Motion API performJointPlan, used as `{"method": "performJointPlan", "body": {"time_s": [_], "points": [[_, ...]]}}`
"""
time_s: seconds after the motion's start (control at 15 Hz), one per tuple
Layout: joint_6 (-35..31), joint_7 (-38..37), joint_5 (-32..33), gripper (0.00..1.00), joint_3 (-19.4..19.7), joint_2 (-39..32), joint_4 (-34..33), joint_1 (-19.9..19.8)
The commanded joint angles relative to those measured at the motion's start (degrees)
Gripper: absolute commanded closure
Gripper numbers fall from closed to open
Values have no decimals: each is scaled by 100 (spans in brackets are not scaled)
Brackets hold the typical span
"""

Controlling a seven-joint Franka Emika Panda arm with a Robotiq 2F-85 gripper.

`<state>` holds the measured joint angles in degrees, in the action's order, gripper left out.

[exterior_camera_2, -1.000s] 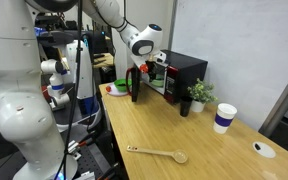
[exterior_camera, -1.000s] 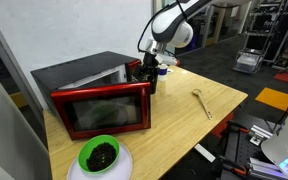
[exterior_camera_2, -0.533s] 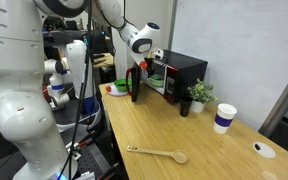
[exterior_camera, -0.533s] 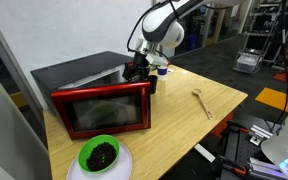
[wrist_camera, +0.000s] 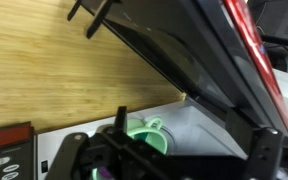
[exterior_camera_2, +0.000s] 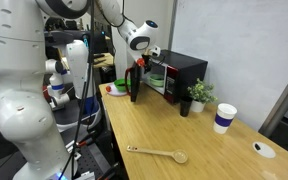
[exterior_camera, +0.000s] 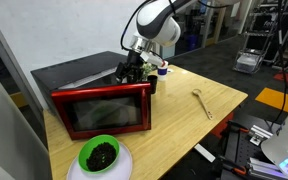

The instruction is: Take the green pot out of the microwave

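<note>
The microwave is black, and its red-framed door hangs open; in an exterior view the microwave stands at the table's far end. In the wrist view the green pot sits on the white floor of the cavity, its small loop handle pointing up. My gripper is at the cavity's opening, just above and in front of the pot. It is open, with nothing between its dark fingers. The lower part of the pot is hidden behind the gripper.
A bright green bowl with dark contents rests on a white plate in front of the door. A wooden spoon lies on the table. A small plant, a paper cup and the wooden spoon are farther along the wooden table.
The arm has moved the gripper a short way at the cavity's opening, pushing the door. The jaws have stayed open.
</note>
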<state>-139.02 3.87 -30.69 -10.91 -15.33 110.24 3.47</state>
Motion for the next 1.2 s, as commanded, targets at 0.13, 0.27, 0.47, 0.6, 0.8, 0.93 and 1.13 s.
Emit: {"method": "performJointPlan", "body": {"time_s": [0.13, 0.27, 0.47, 0.6, 0.8, 0.93, 1.13], "points": [[462, 284, -381, 0, -112, -11, -196, -60], [552, 312, -436, 0, -104, -3, -198, -53], [684, 367, -527, 0, -98, 7, -216, -48], [701, 417, -586, 0, -98, 21, -193, -30], [774, 439, -634, 0, -93, 24, -214, -18], [795, 461, -661, 0, -95, 33, -201, -6], [868, 460, -697, 0, -100, 40, -217, 6]]}}
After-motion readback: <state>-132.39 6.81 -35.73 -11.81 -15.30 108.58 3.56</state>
